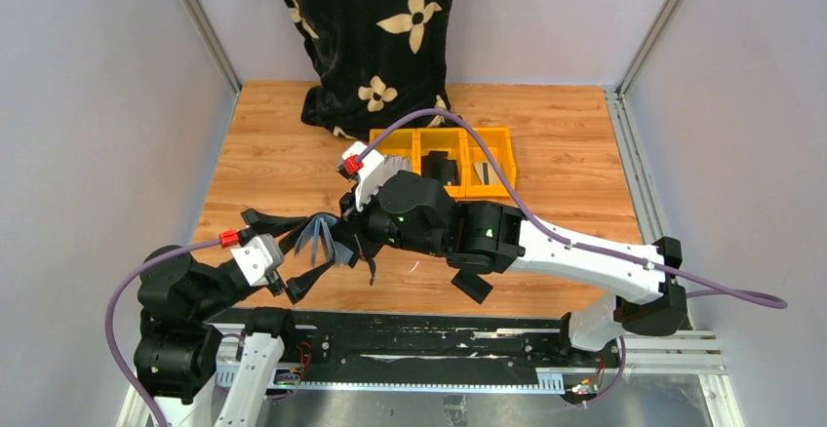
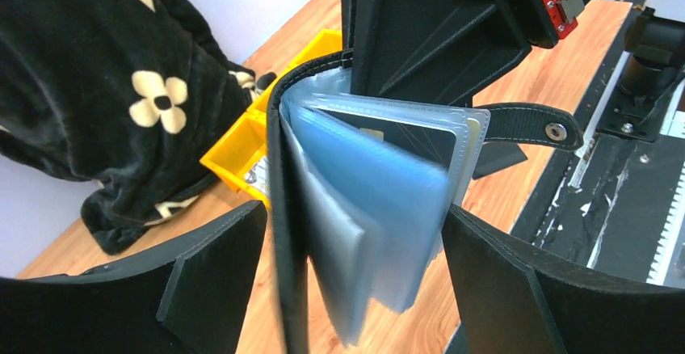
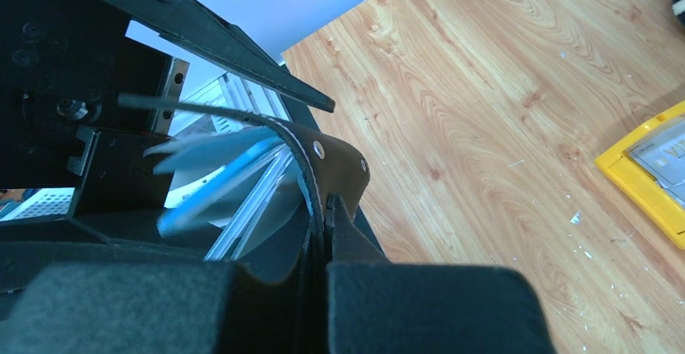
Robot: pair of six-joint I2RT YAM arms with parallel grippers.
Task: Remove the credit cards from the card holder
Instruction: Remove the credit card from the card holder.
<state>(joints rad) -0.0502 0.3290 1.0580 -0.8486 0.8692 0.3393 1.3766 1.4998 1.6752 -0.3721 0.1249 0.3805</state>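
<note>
Left wrist view: the card holder [image 2: 363,200] hangs open in the air at the middle of the frame. Its black cover is on the left and its clear and blue plastic sleeves fan out toward the lens. One dark credit card [image 2: 412,140] with a chip sits tucked in a rear sleeve. Whether the other sleeves hold cards cannot be told.

The left end effector [image 2: 351,225] has its two fingers wide apart, one on each side of the fanned sleeves, gripping nothing. In the right wrist view the right end effector [image 3: 325,233] is clamped together on the black cover, holding the wallet up off the counter [image 1: 273,144].

In the top view, toward the upper middle, stand the yellow bins [image 1: 488,133]. A black slab [image 1: 441,166] lies in the middle one and a pale flat piece [image 1: 483,172] in the right one. That piece may be a card already pulled, though it is too small to be sure.

I judge the task to be partway at best, with at least the dark card to draw out.
</note>
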